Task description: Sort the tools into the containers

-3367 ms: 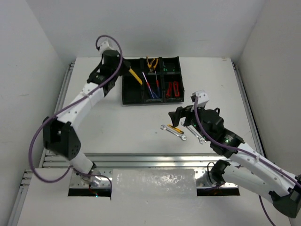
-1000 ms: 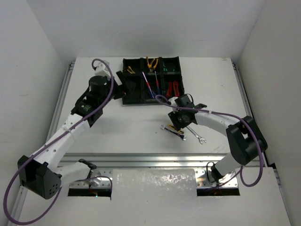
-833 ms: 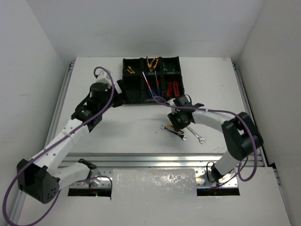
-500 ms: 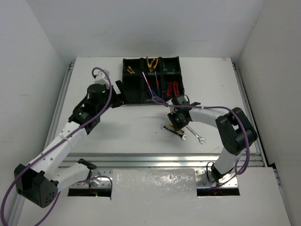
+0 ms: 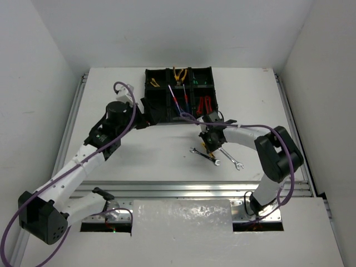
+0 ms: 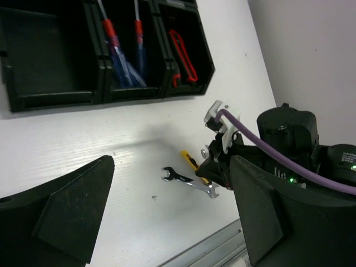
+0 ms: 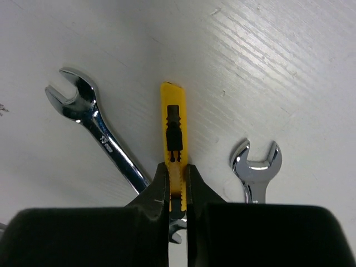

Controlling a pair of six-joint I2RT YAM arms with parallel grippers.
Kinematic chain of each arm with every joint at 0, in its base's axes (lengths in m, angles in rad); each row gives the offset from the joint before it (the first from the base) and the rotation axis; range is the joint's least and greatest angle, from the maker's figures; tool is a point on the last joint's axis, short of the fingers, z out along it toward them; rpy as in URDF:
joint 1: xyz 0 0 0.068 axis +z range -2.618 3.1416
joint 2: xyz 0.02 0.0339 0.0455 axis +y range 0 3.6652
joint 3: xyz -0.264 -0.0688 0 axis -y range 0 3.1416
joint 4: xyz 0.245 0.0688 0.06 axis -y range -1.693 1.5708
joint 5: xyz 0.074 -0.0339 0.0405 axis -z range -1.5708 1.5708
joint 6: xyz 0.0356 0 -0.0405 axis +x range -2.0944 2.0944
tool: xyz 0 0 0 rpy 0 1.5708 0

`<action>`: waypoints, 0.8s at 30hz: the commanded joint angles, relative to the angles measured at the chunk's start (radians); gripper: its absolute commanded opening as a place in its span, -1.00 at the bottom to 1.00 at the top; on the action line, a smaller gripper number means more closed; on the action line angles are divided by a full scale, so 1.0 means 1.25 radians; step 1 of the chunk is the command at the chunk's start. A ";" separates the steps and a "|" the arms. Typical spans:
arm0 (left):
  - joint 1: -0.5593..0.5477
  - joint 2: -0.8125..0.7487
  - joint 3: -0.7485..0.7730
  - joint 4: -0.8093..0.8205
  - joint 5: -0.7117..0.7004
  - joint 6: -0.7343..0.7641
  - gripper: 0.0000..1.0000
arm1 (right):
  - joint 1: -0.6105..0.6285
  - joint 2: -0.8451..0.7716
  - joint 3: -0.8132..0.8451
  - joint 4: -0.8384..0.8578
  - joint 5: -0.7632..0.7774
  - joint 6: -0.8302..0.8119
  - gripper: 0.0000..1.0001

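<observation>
A yellow utility knife [image 7: 174,133] lies flat on the table, across a silver wrench [image 7: 94,130]. My right gripper [image 7: 178,179] is shut on the knife's near end, one finger on each side. A second wrench [image 7: 256,167] lies just to its right. From above, this gripper [image 5: 208,146] sits low over the two wrenches [image 5: 204,155], in front of the black tray [image 5: 167,121]. My left gripper [image 5: 143,113] hangs open and empty off the tray's front left corner. Its wrist view looks across the table at the knife [image 6: 190,161].
The tray's front wall [image 6: 100,97] faces me. Its compartments hold blue and red screwdrivers [image 6: 119,55], red-handled cutters [image 6: 181,53], yellow-handled pliers [image 5: 179,74], small green screwdrivers [image 5: 203,83] and a yellow tool [image 5: 154,83]. A metal rail [image 5: 183,186] edges the table's near side.
My right jaws have closed onto the yellow knife. The left gripper has drawn back from over the tray's left compartment to its front left corner, now open.
</observation>
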 commanded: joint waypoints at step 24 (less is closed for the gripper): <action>-0.287 0.241 -0.068 0.469 0.000 -0.219 0.36 | 0.112 -0.582 -0.157 0.214 -0.085 0.156 -1.00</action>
